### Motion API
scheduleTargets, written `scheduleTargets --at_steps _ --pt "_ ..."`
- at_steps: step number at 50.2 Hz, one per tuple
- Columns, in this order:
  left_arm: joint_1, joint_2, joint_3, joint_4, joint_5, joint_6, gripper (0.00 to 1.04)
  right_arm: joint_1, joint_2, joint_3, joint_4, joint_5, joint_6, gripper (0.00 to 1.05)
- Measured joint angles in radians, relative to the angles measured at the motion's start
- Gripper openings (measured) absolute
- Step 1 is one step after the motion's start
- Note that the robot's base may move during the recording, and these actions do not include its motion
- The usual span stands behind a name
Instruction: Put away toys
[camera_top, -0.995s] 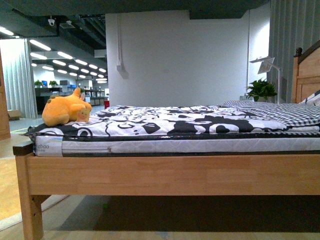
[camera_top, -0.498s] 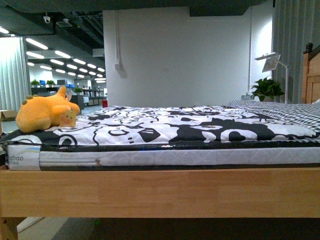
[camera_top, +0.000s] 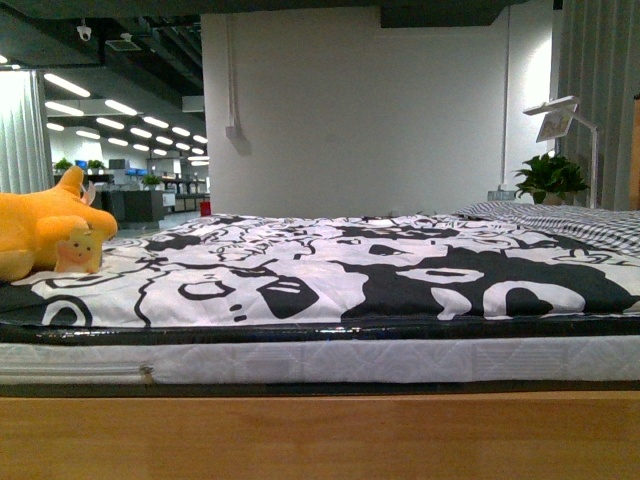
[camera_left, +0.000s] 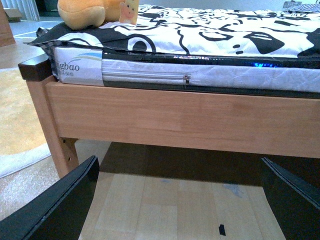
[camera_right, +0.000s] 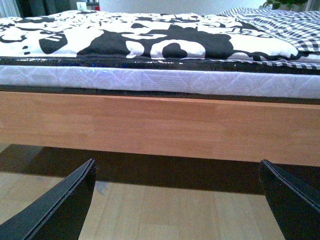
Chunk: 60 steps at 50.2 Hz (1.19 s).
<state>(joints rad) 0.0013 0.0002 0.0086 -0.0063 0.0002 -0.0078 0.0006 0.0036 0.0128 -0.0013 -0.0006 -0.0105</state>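
An orange-yellow plush toy (camera_top: 45, 233) lies on the bed's black-and-white sheet (camera_top: 330, 270) at the far left of the front view. The left wrist view catches its lower part (camera_left: 95, 12) on the mattress corner. My left gripper (camera_left: 182, 200) is open, low above the wooden floor in front of the bed rail, with nothing between its black fingers (camera_left: 55, 207). My right gripper (camera_right: 180, 200) is open too, also low before the rail, and holds nothing. Neither arm shows in the front view.
The bed's wooden side rail (camera_left: 190, 117) and corner post (camera_left: 47, 120) stand close ahead. A white mattress (camera_right: 160, 82) lies under the sheet. A checked blanket (camera_right: 280, 22) covers the far right. A potted plant (camera_top: 552, 178) and a lamp (camera_top: 560, 120) stand behind.
The view has moved closer to the bed and rightwards. The plush toy has slid toward the left edge of the front view and the bed fills more of it.
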Motion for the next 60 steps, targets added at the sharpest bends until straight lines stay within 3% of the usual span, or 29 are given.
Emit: scheduleTargets --at_steps 60 --pt "0.0 0.0 0.0 0.0 0.002 0.0 0.99 0.0 -0.001 0.0 -0.001 0.0 0.0 0.98"
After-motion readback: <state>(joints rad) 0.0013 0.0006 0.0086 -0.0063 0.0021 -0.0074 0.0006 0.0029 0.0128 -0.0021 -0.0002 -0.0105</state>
